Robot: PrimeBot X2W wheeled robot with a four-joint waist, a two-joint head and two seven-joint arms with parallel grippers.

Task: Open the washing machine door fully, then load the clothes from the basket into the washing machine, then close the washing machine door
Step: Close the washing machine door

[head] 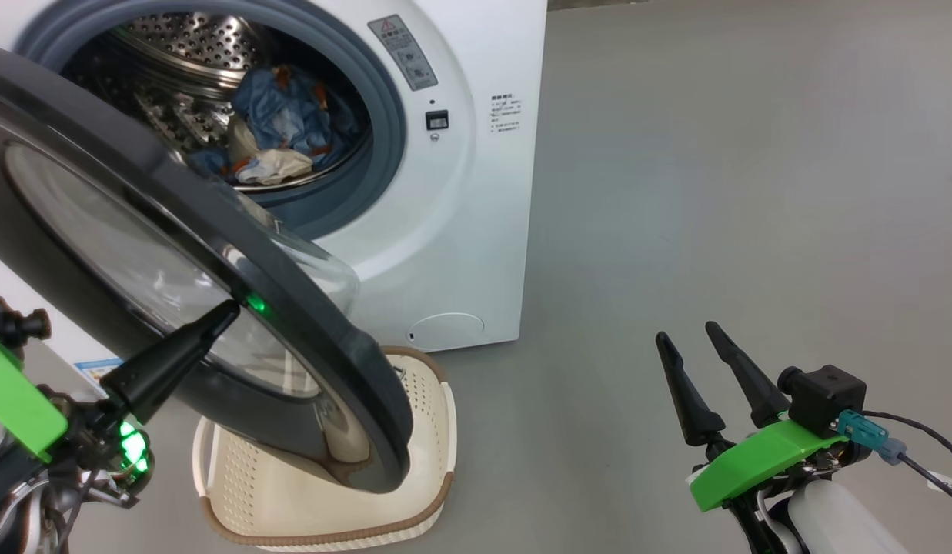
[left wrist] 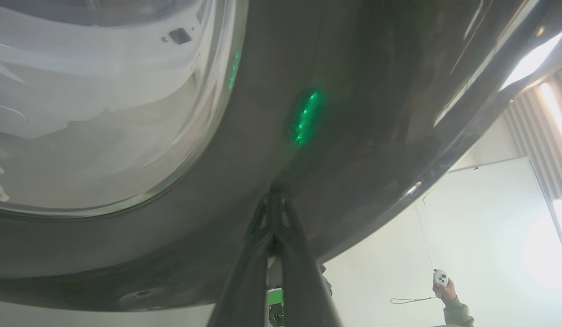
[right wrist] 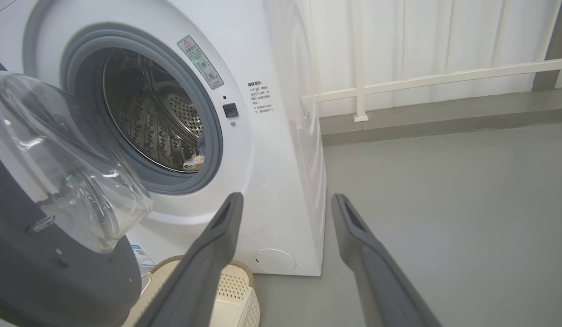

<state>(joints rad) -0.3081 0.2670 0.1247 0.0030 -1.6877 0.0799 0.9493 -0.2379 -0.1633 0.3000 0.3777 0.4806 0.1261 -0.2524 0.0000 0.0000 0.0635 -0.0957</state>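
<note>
Clothes, light blue with cream and orange patches, are lying bunched in the steel drum of the washing machine, behind the grey-blue gasket. On the grey floor the basket is sitting just before the machine, its perforated cream walls and bottom showing. The washing machine door is hanging partly swung out, and from the head camera it is covering the basket's left half and part of the drum mouth. The left gripper is pressing its pinched-together fingertips against the door's glossy black outer ring, beside the glass window. The right gripper is hovering well to the right over bare floor, fingers spread apart and holding nothing. Behind the door's edge, a person's hand is holding a small white remote.
</note>
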